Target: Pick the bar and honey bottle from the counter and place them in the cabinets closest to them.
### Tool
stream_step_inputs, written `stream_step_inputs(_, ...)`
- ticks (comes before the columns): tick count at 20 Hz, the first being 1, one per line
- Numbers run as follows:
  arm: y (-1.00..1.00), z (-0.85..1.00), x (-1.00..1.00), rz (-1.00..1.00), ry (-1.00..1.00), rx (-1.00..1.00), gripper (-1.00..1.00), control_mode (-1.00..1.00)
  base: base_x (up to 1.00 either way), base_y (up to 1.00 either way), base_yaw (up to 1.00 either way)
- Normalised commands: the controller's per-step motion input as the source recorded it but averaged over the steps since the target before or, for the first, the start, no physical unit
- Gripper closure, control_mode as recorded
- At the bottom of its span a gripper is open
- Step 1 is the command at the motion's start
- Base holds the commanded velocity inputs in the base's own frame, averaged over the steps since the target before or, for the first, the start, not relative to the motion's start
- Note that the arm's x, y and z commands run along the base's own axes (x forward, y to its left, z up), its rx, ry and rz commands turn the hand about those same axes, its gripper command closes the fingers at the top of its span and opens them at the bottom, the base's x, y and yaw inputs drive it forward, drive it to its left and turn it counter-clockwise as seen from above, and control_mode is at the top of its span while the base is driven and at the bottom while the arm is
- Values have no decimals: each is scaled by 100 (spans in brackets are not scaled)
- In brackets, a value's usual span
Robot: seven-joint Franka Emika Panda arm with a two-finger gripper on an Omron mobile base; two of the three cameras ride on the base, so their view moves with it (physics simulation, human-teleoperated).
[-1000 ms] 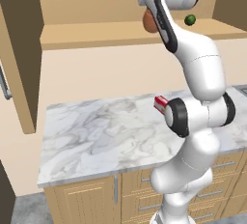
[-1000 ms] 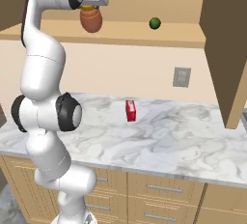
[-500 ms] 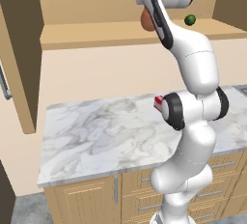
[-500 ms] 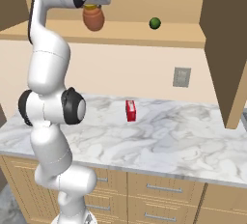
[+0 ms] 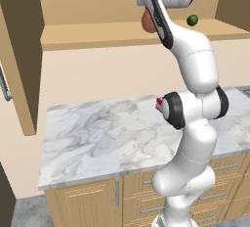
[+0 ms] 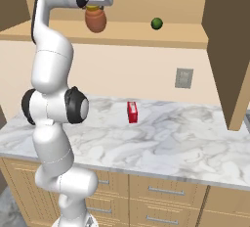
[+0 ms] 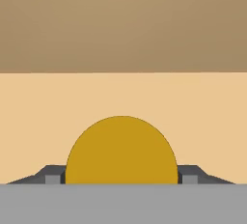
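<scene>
A rendered home kitchen: a white marble counter (image 6: 185,143) with grey veins tops light wooden drawers (image 6: 161,190) (grey bar handles), tan wall cabinets (image 5: 97,33) hang open above, and a grey wall outlet (image 6: 183,78) sits between.

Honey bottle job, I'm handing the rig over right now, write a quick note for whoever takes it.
Gripper: shut on the honey bottle, held up at the open cabinets' shelf; whether it touches the shelf cannot be told.
Small green ball sits on that shelf, to the right of the bottle in the right base view.
Red box stands on the counter; I can't pick out a bar.
Done: bottle lifted off the counter.
Left: set it down, release, then find and stow the bar.
</scene>
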Motion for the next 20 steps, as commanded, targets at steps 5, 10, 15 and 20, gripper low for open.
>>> stream_step_inputs(5,0,-4,18,0,0,0,100,-100,0,0,0)
stream_step_inputs(10,0,-4,23,0,0,0,100,-100,0,0,0)
stream_step_inputs(15,0,-3,20,0,0,0,100,-100,0,0,0)
stream_step_inputs(20,0,-1,7,0,0,0,100,-100,0,0,0)
